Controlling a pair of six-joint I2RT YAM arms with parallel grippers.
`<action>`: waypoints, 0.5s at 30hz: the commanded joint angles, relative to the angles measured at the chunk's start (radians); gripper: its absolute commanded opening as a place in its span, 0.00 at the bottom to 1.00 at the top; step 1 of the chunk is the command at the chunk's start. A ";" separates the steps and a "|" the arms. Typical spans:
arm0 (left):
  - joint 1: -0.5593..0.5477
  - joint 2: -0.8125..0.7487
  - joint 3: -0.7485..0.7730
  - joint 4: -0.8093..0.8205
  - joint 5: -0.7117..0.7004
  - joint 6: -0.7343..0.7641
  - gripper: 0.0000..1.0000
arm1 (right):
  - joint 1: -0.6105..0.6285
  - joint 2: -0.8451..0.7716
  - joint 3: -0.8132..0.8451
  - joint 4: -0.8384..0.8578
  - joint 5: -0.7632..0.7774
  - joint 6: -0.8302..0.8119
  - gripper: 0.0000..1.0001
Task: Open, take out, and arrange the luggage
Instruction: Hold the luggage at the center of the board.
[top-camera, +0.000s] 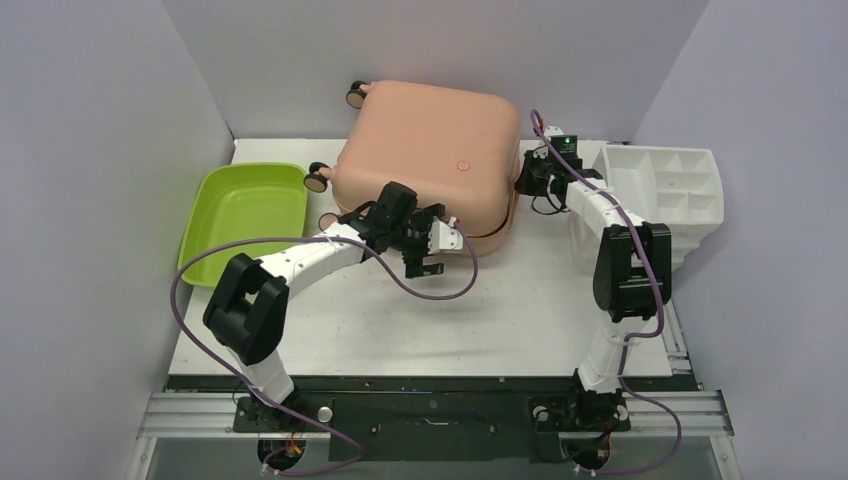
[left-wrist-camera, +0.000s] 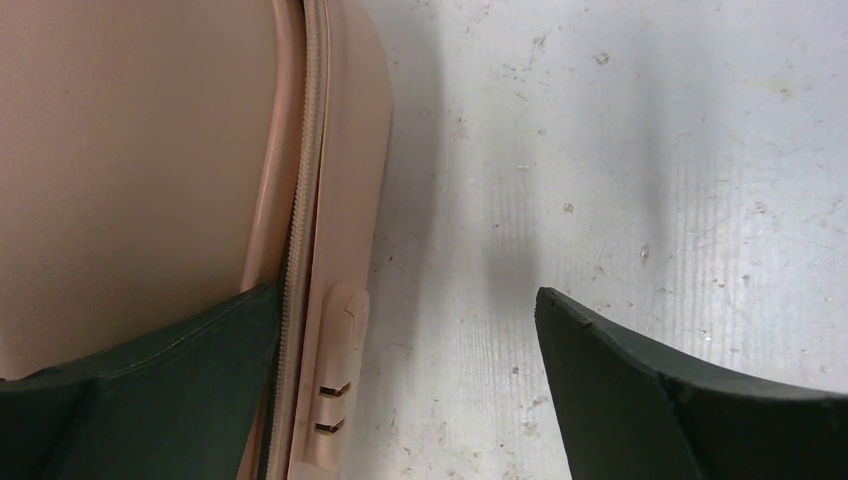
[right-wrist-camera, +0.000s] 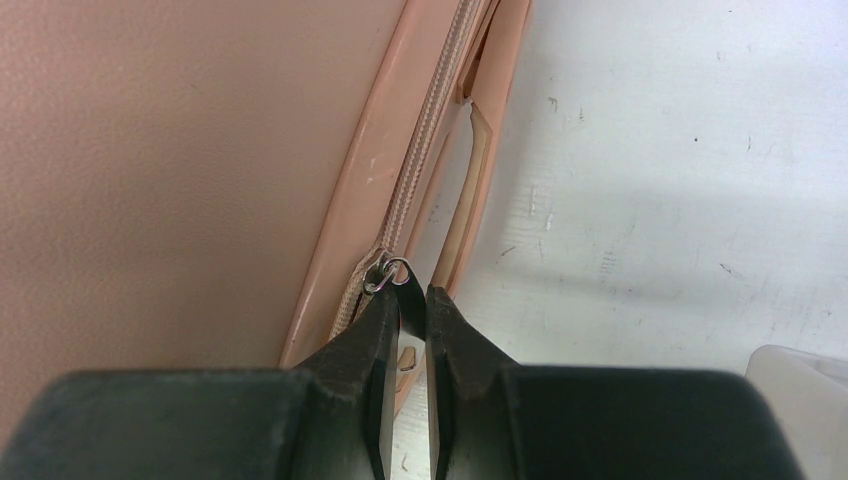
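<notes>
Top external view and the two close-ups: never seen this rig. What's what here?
Two robot arms, the left arm and the right arm, are bolted at the near edge of the table. The top external view looks down from above and behind them. Each close-up comes from a camera on one wrist. On the table lie a pink suitcase, lid down, a lime-green tub to its left and a white organizer to its right. The right end effector is pinched shut on the zipper pull at the suitcase's right side. The left end effector is open at the suitcase's near edge, holding nothing.
</notes>
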 joint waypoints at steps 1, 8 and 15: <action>-0.002 0.012 -0.038 0.128 -0.116 0.014 0.96 | -0.040 -0.019 0.000 0.081 0.099 0.007 0.01; -0.004 0.046 -0.068 0.216 -0.197 -0.018 0.96 | -0.040 -0.016 0.005 0.077 0.099 0.004 0.01; -0.009 0.102 0.011 0.115 -0.125 -0.045 0.32 | -0.040 -0.005 0.032 0.051 0.110 -0.017 0.01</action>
